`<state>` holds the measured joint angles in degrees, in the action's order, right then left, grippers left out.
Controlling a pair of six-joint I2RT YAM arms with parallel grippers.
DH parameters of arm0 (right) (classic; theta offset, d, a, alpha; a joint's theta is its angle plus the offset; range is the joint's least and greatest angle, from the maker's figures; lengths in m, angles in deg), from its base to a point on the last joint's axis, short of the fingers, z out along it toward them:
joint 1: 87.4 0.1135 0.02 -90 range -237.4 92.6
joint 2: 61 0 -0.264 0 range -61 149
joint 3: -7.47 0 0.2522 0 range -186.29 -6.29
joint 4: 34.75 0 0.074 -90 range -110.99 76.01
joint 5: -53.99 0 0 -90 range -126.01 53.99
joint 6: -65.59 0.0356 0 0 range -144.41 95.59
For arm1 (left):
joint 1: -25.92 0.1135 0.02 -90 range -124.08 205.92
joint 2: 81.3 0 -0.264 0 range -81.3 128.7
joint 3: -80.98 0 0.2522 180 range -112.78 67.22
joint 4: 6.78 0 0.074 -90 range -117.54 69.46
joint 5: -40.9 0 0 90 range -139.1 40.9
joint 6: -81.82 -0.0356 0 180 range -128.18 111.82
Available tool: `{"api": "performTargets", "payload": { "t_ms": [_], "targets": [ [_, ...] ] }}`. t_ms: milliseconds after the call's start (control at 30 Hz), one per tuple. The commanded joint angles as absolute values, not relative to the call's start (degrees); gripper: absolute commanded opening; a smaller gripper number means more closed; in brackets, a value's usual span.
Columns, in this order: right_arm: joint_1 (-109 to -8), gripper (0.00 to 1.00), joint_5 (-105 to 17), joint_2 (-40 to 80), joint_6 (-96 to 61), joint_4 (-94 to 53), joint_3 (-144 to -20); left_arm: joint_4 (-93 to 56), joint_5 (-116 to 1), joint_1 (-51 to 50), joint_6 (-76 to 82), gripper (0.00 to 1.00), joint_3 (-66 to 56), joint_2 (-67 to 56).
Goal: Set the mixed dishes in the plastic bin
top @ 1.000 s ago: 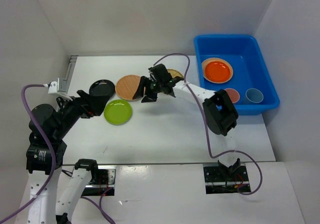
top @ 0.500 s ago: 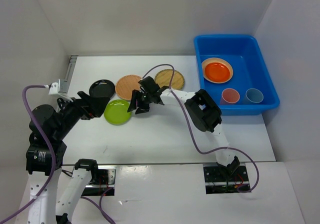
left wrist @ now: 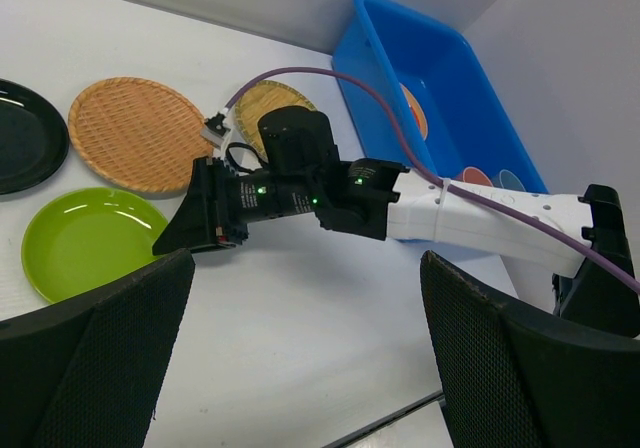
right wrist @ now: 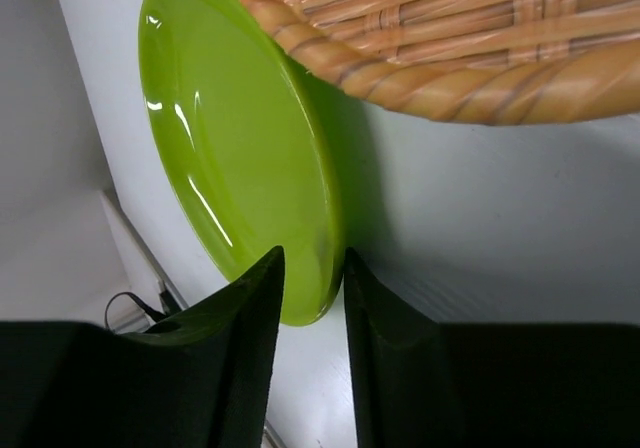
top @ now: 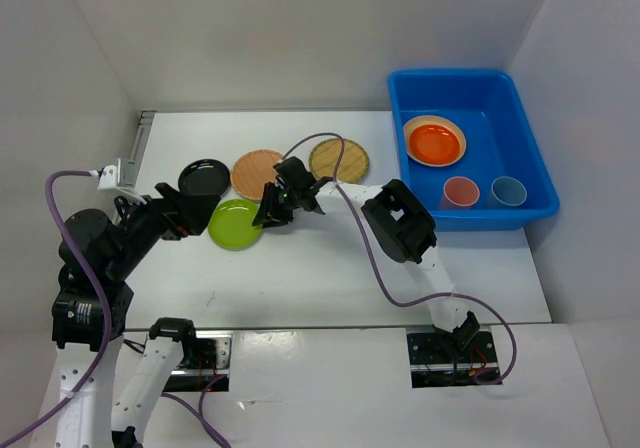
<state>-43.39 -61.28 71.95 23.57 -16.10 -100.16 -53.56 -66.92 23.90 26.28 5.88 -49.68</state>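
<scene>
The lime green plate [top: 236, 224] lies flat on the table. My right gripper [top: 263, 217] is at its right rim, and the right wrist view shows the fingers closed narrowly on the rim [right wrist: 312, 268], one on each side. The black plate [top: 203, 180], the light wood plate [top: 258, 173] and the woven bamboo plate [top: 338, 159] lie behind it. The blue bin [top: 450, 76] holds the orange plate [top: 435, 141] on a cream plate, a pink cup [top: 459, 191] and a blue cup [top: 508, 190]. My left gripper [left wrist: 310, 348] is wide open and empty, left of the green plate.
White walls close in the table at the back and on both sides. The right arm [top: 400, 218] stretches across the middle of the table, with its purple cable looping above it. The light wood plate's rim [right wrist: 450, 58] touches or overlaps the green plate's edge.
My right gripper has come down to the green plate's rim and closed on it. The left arm has not moved.
</scene>
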Motion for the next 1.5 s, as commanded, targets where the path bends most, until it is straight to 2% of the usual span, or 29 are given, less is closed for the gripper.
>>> {"api": "performTargets", "payload": {
  "t_ms": [0,33,100,133,167,267,467,600,667,833,900,1000,1100,1467],
  "targets": [
    [-42.8,0.35,-58.9,75.6,24.4,-16.4,-101.0,-52.3,-66.9,24.2,25.0,1.00,4.6,-50.4],
    [-42.8,0.33,-58.9,75.6,24.4,-16.4,-101.0,-52.3,-66.9,24.2,25.0,1.00,4.6,-50.4],
    [-42.8,0.17,-58.9,76.1,24.4,-15.8,-101.6,-52.3,-66.4,24.2,25.0,1.00,4.6,-50.4],
    [-42.8,0.06,-58.9,76.1,23.8,-14.8,-102.1,-52.3,-65.9,24.2,25.0,1.00,4.6,-50.4],
    [-42.8,0.00,-58.9,76.1,23.3,-14.1,-102.9,-52.3,-65.2,24.2,25.0,1.00,4.6,-50.4],
    [-42.8,0.00,-59.4,76.1,20.9,-11.3,-104.8,-52.3,-64.6,24.2,24.4,1.00,4.0,-50.4],
    [-44.3,0.00,-61.8,65.8,16.7,-6.1,-109.9,-52.3,-62.3,24.2,23.9,1.00,3.5,-50.9],
    [-52.8,0.00,-60.0,56.5,18.2,-0.4,-114.7,-49.9,-61.1,24.2,23.4,1.00,2.9,-51.5],
    [-56.4,0.00,-56.5,54.4,16.7,3.6,-120.9,-49.3,-61.1,24.2,22.8,1.00,2.9,-51.5],
    [-71.2,0.00,-53.9,49.4,15.9,11.9,-129.2,-48.7,-67.7,24.2,22.1,1.00,4.8,-48.5],
    [-75.7,0.00,-51.7,47.6,17.2,11.9,-127.8,-48.1,-69.0,24.2,22.7,1.00,6.0,-47.9],
    [-87.1,0.00,-52.3,43.6,20.8,8.0,-118.7,-48.1,-69.0,24.2,22.8,1.00,6.0,-47.9],
    [-93.6,0.00,-51.6,40.2,23.6,4.8,-111.3,-48.1,-69.0,24.2,22.8,1.00,6.6,-47.4],
    [-101.8,0.00,-45.7,41.8,25.9,1.5,-97.8,-49.2,-67.4,24.2,22.2,1.00,6.6,-47.4]
  ]
}}
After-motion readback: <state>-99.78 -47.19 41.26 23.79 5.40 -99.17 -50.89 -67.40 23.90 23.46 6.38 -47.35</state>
